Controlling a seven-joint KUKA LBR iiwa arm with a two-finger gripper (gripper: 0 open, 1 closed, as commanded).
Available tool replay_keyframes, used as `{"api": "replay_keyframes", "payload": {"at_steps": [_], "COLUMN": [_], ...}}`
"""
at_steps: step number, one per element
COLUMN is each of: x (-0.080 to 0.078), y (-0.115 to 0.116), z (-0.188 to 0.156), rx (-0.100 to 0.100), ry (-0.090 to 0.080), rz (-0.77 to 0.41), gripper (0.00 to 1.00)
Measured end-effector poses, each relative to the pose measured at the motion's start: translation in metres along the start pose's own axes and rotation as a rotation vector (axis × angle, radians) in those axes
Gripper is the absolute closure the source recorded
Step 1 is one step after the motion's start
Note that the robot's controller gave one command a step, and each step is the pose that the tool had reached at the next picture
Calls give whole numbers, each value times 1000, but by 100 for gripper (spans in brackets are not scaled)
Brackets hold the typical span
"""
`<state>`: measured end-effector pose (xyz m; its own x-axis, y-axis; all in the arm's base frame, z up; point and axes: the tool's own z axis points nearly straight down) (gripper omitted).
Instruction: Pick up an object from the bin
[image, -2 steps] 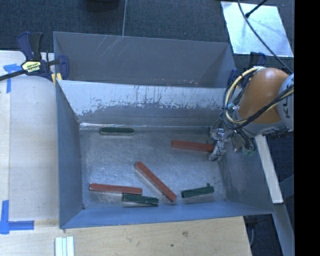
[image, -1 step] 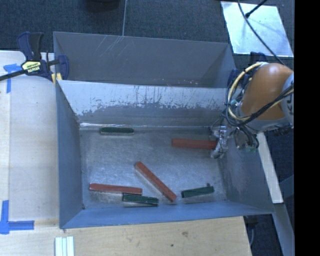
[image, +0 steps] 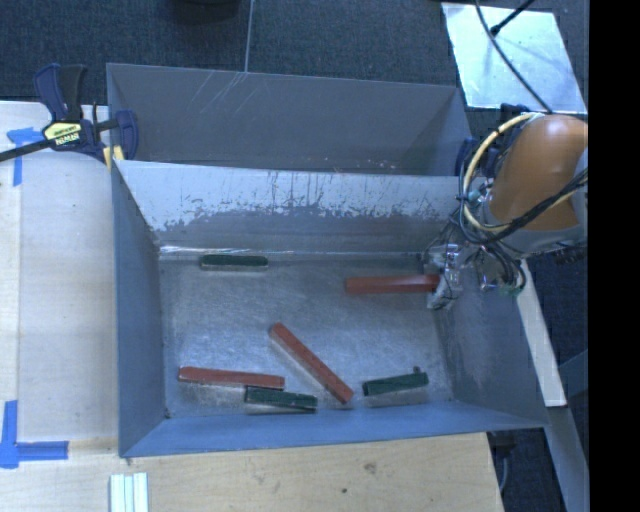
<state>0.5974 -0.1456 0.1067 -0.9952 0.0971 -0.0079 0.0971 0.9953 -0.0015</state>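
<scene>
My gripper (image: 444, 283) hangs at the bin's right side, close to the right wall. A red-brown flat bar (image: 388, 285) lies level just left of it, its right end meeting the gripper's tip. Whether the bar is gripped is hidden by the gripper's body. A dark green bar (image: 395, 383) lies on the floor below the gripper, near the front right corner.
A long red-brown bar (image: 310, 363) lies diagonally in the front middle. Another red-brown bar (image: 231, 378) and a dark green one (image: 281, 399) lie by the front wall on the left. A green bar (image: 233, 262) rests against the back wall. The arm's orange cover and cables hang over the right rim.
</scene>
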Motion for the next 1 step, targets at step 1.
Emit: {"api": "replay_keyframes", "payload": {"at_steps": [1], "x": [-4], "y": [-1], "z": [-91], "rx": [1], "ry": [-5], "rz": [-1], "gripper": [100]}}
